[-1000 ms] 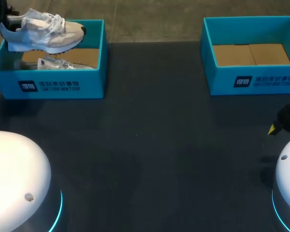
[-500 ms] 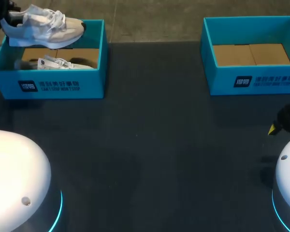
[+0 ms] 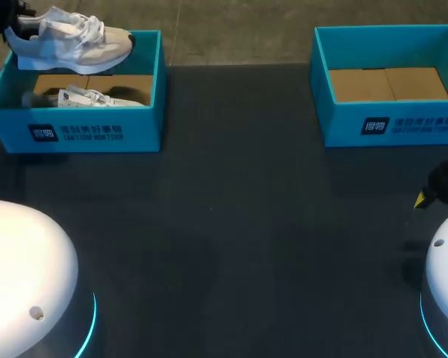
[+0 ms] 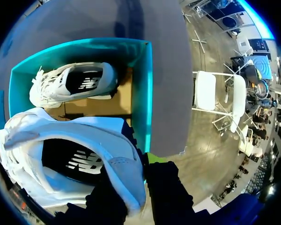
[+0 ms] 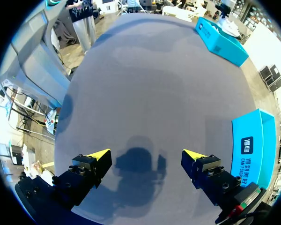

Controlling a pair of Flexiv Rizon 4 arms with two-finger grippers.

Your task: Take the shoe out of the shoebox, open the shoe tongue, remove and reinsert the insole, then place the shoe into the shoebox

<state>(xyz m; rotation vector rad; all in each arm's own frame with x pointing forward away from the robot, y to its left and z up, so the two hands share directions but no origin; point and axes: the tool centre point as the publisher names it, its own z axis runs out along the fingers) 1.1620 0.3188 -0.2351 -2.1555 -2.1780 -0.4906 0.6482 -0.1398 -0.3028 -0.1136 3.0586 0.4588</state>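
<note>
The left claw (image 4: pixel 136 183) pinches the heel of the white shoe (image 3: pixel 69 43), holding it over the shoebox (image 3: pixel 145 112) at the far-left corner of the worktop (image 3: pixel 231 224), toe pointing right along the far edge; the right claw (image 5: pixel 147 156) gapes wide, empty, well apart near the right edge

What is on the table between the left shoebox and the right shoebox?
Nothing: the head view shows only bare dark table between the left shoebox and the right shoebox.
</note>
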